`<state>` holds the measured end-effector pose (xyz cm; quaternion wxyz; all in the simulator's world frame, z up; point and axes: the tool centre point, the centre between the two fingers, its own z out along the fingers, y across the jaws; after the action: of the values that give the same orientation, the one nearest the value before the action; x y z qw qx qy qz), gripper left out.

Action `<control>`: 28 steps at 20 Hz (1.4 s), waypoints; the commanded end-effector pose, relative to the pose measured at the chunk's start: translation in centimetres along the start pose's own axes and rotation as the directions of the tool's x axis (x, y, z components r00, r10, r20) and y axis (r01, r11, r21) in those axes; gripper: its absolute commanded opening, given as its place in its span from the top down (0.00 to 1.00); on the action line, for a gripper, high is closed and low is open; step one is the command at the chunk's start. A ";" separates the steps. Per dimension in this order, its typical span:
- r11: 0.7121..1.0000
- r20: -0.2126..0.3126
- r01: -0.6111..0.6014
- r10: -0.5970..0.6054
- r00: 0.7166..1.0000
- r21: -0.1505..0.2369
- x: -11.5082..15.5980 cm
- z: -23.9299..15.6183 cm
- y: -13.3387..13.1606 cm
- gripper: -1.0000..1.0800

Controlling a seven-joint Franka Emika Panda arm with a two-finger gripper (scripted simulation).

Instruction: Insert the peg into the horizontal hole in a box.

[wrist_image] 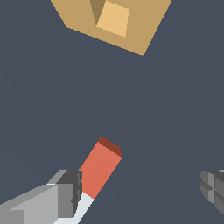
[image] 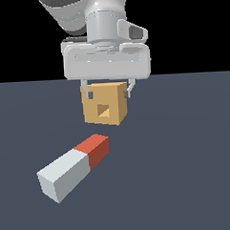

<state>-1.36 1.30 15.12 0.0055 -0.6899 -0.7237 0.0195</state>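
Two fingers (wrist_image: 65, 194) spread wide, holding nothing; peg (image: 74, 168) on floor, apart from box (image: 105, 104).

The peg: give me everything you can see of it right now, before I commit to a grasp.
The peg is a long square-sectioned bar, matte and plain, mostly pale grey-white with one red end. It lies flat on the dark floor, untouched, angled so the red end points toward the box, with clear floor between them. It is not inserted. In the wrist view one finger of the open gripper sits close beside the red end, not gripping it.
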 end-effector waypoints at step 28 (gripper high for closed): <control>0.843 -0.033 -0.537 0.536 0.843 -0.020 -12.1 8.2 -9.3 0.04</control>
<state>-9.92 -11.07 7.76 -0.0001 -0.8598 -0.5105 0.0021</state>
